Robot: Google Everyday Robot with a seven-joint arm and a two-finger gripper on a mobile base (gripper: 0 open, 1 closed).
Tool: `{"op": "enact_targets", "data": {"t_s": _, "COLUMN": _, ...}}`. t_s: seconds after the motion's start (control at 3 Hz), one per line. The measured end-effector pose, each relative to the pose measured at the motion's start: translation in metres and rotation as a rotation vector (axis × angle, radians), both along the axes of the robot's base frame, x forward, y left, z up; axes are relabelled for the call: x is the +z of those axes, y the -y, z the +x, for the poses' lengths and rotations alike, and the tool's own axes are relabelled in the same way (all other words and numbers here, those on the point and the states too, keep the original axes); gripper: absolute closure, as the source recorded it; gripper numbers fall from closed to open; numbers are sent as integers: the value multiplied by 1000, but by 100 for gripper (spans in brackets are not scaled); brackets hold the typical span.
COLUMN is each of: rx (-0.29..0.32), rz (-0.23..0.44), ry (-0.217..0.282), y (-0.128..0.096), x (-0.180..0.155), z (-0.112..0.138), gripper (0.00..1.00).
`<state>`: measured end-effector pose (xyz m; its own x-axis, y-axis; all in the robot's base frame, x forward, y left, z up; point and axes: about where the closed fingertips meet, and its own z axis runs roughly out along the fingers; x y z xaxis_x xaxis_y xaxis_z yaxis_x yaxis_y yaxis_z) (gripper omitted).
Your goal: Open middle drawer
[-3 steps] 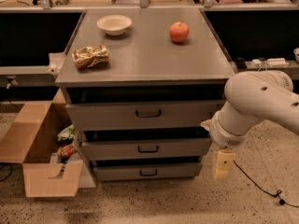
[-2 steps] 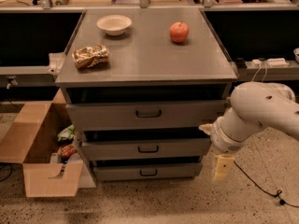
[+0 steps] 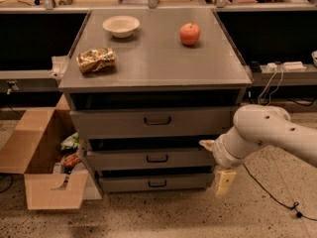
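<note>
The grey cabinet (image 3: 153, 58) has three stacked drawers. The middle drawer (image 3: 124, 160) has a medium-height flat grey front with a small black loop handle (image 3: 157, 158) at its centre, and its front sits in line with the others. The taller top drawer (image 3: 114, 124) is above it and the slim bottom drawer (image 3: 129, 184) is below. My gripper (image 3: 219, 166) hangs from the white arm (image 3: 267, 133) at the cabinet's right front corner, level with the middle and bottom drawers, to the right of the handle and apart from it.
On the cabinet top lie a white bowl (image 3: 121, 26), a red apple (image 3: 189, 33) and a shiny snack bag (image 3: 96, 59). An open cardboard box (image 3: 39, 157) with packets stands on the floor at the left. Cables (image 3: 277, 197) trail on the floor at the right.
My arm has sunk lower and my gripper has shifted slightly left toward the cabinet's right front corner. The drawers and the items on top have not moved.
</note>
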<state>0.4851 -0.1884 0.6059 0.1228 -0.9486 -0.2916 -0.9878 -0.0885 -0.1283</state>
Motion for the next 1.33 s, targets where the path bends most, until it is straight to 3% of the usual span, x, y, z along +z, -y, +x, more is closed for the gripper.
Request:
{"op": "enact_targets", "data": {"t_s": 0.33, "rx": 24, "rz": 12, "ry": -19, "y": -4, "x": -33, "z": 12, "gripper": 0}}
{"op": "enact_targets", "data": {"t_s": 1.0, "rx": 11, "rz": 15, "ry": -45, "y": -9, "x": -93, "z": 31, "gripper": 0}}
{"op": "enact_targets", "data": {"t_s": 1.33, "rx": -28, "rz": 16, "ry": -12, "y": -13, "x": -116, "z": 51, "gripper": 0}}
